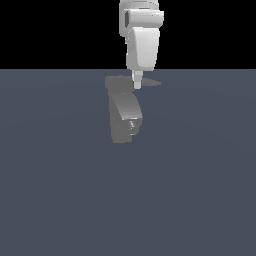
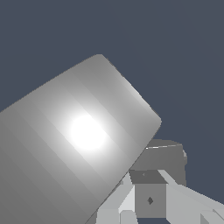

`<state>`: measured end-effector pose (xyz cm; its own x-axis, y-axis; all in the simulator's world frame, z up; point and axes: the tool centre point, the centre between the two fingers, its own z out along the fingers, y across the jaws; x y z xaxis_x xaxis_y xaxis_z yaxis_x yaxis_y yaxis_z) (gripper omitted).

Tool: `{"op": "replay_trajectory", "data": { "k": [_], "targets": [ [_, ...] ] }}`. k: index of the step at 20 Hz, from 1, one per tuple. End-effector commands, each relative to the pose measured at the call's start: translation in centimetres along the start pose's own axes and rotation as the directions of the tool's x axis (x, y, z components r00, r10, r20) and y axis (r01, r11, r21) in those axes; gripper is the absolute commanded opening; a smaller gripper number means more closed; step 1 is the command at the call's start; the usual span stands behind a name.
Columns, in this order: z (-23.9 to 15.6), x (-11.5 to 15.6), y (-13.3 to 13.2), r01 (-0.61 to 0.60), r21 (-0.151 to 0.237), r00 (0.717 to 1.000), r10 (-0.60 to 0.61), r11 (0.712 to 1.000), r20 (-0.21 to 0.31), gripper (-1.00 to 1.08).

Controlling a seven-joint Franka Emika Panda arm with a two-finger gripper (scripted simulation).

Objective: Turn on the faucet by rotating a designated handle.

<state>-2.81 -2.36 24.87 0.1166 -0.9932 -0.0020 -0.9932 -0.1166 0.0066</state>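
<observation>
Floor (image 1: pixel 60 190): flat slate-blue plane filling the lower part of the exterior view, black backdrop above it.

Arm (image 1: pixel 142 35): white Panda wrist section coming down from the top edge, roughly centre frame, pointing near vertical at the fixture below.

Faucet (image 1: pixel 124 112): matte grey blocky fixture standing on the floor just under the arm. Upright body, thick curved spout (image 1: pixel 131 117) bending down toward the camera, its end face speckled. In the wrist view the big rounded grey mass (image 2: pixel 74 144) filling most of the frame is probably faucet body or spout, lit with a bright glare spot; too close to tell which part.

Handle (image 1: pixel 150 83): thin flat grey lever at the faucet's top, tapering to a point toward the exterior view's right.

Gripper (image 1: pixel 137 81): only a narrow white tip shows below the hand in the exterior view, sitting at handle height, overlapping the lever near its root. Looks like contact or close to it, can't confirm from this angle. Finger spacing: cannot tell. Exterior view shows one merged white sliver, and the wrist view shows only pale blocky finger parts (image 2: pixel 127 205) beside a darker grey block (image 2: pixel 159 164) at the frame edge, with no readable gap.
</observation>
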Motion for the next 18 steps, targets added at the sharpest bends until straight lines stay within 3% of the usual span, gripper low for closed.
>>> {"op": "replay_trajectory", "data": {
  "k": [1,18],
  "targets": [
    [0.0,1.2,-0.9,-0.006,0.007,1.000,0.006,1.000,0.000,-1.00],
    [0.0,7.0,-4.8,-0.023,0.007,1.000,0.023,1.000,-0.002,-1.00]
  ]
}}
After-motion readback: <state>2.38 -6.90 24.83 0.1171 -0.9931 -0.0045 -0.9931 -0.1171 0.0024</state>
